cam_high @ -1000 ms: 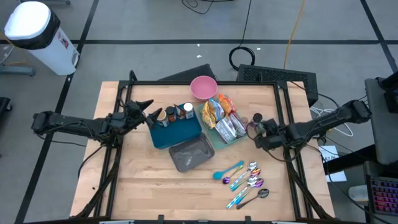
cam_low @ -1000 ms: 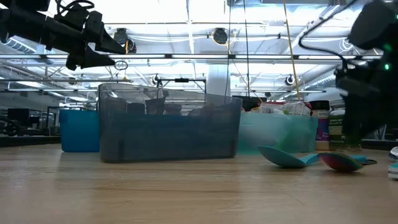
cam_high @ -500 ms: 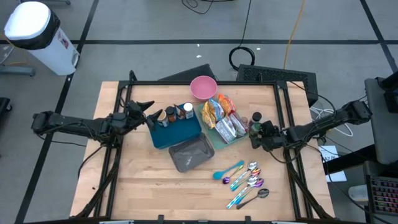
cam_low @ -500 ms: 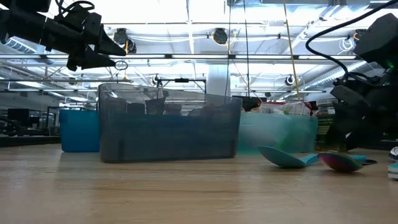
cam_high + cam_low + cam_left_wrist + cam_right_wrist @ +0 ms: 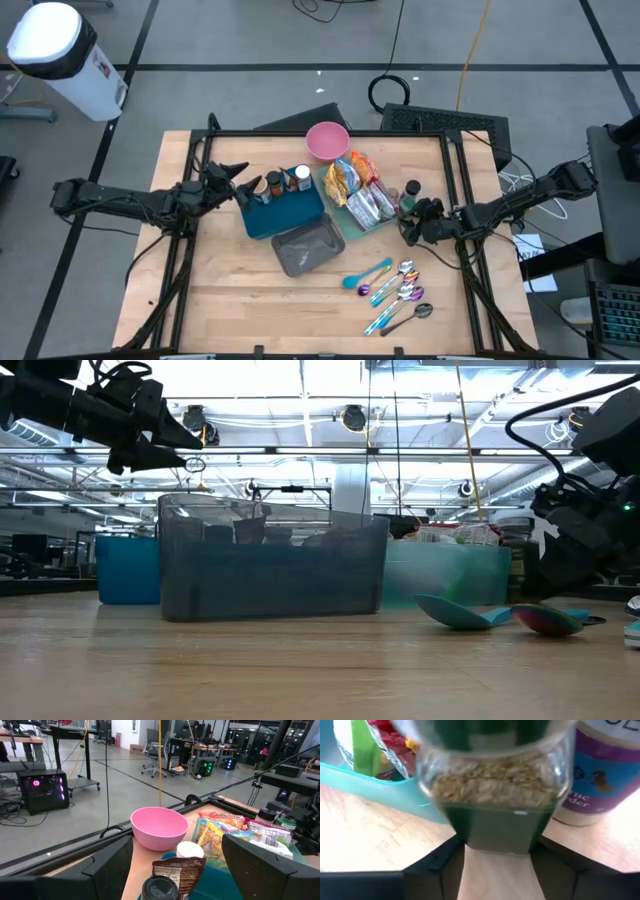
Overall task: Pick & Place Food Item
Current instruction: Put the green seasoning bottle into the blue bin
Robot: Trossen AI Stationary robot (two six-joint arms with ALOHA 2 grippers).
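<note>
A glass jar of dried flakes with a green label (image 5: 495,795) stands on the table just right of the teal tray (image 5: 352,228) of snack packets (image 5: 358,190). In the high view this jar (image 5: 405,206) has a second jar (image 5: 413,188) behind it. My right gripper (image 5: 409,222) slants down at it, closing on it. My left gripper (image 5: 236,180) hangs open and level in the air to the left of the blue bin (image 5: 285,212), touching nothing. My right gripper has the jar's lower part (image 5: 495,832) between its two fingers (image 5: 447,855), one on each side. The fingers come slanting down from the table's right side. The jar stands upright with its bottom on the table.
A purple-labelled jar (image 5: 602,775) stands close beside the green-labelled one. The blue bin holds several jars (image 5: 172,872). A pink bowl (image 5: 327,140) sits at the far edge, a grey bin (image 5: 305,248) in the middle, and coloured spoons (image 5: 395,290) at the near right.
My right gripper has come down toward the table and tipped its nose upward, ending low beside the jars at the teal tray's right end.
</note>
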